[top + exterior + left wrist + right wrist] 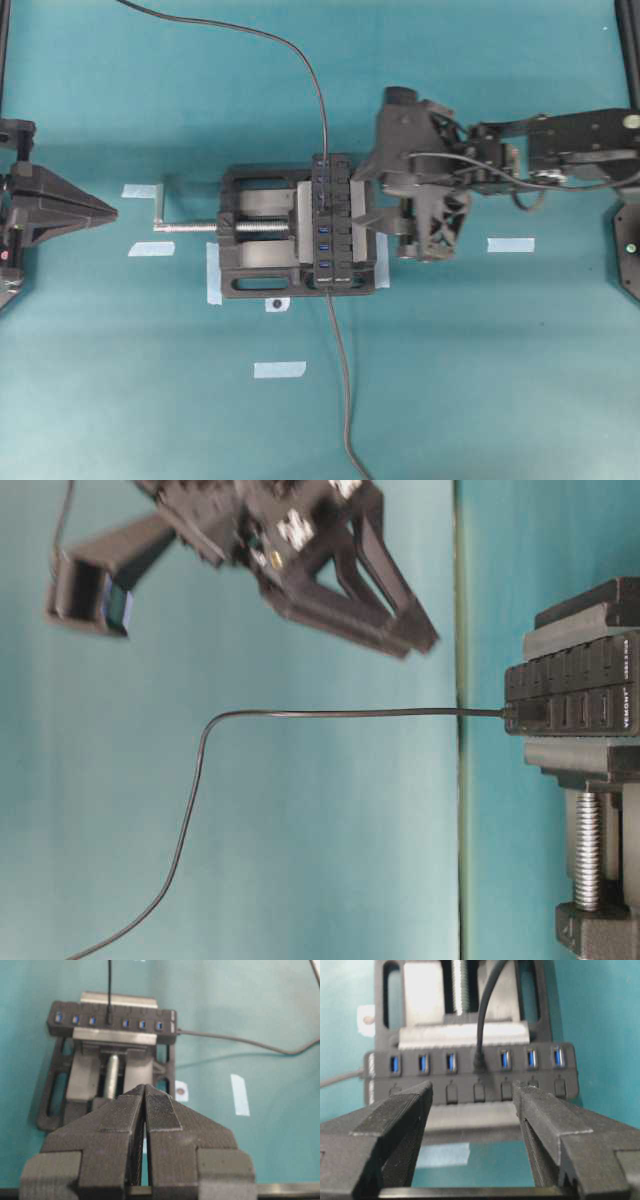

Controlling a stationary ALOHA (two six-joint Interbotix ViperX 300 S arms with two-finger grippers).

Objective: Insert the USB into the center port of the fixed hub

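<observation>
**Op A:** I see the small black USB plug [479, 1064] seated in the center port of the long black fixed hub [470, 1077], slot 4 in the row of 7 blue slots. 3 blue slots show on either side of it. Its thin dark grey cable [300, 55] runs up off the top edge of my overhead view.

**Op B:** Same on my left wrist view: the plug [108, 1019] stands in the middle of the hub [112, 1022], cable going straight up. The hub's own dark cable [343, 400] leaves the other end and trails off the bottom of the overhead picture.

**Op A:** I have the hub clamped between the steel plates of the wide black vise [255, 275], silver screw [195, 227] pointing left.

**Op B:** Grippers?

**Op A:** My right gripper [472, 1125] is spread wide, holding nothing, hovering just beside the hub on the button side, clear of the plug.

**Op B:** My left gripper [145, 1110] is pressed closed on nothing, well apart from the vise at the left edge of the teal table [480, 380]. Pale tape strips [510, 244] lie around.
</observation>
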